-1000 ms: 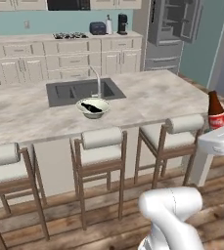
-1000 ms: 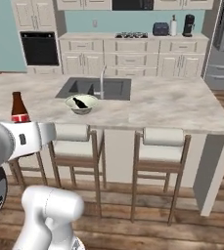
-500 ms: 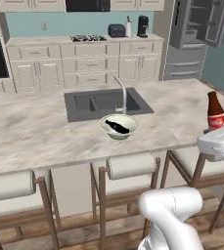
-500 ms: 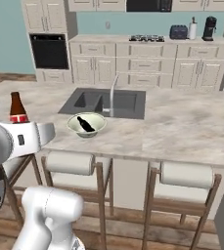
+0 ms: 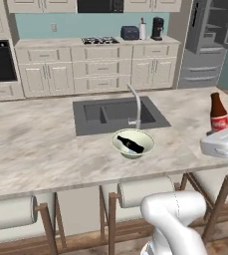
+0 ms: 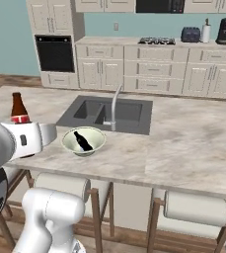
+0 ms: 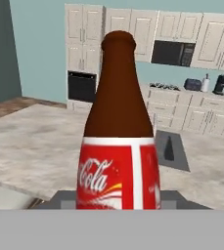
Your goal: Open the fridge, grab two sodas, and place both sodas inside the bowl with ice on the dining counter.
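My gripper is shut on an upright brown soda with a red label, held at the right end of the dining counter. The same soda rises above my hand at the left of the right base view, and this soda stands large in the hand view. The pale bowl with ice sits in front of the sink, with a second soda lying inside it. From the other side the bowl and its soda show too. The grey fridge stands at the back right with its doors open.
An inset grey sink with a tall faucet lies behind the bowl. White-cushioned stools line the counter's near edge. The wall counter carries a toaster and coffee maker. A black oven is at the back left.
The whole scene has shifted as the base drove closer to the island; the bowl and sink now sit closer and more central. The soda stays in my grip.
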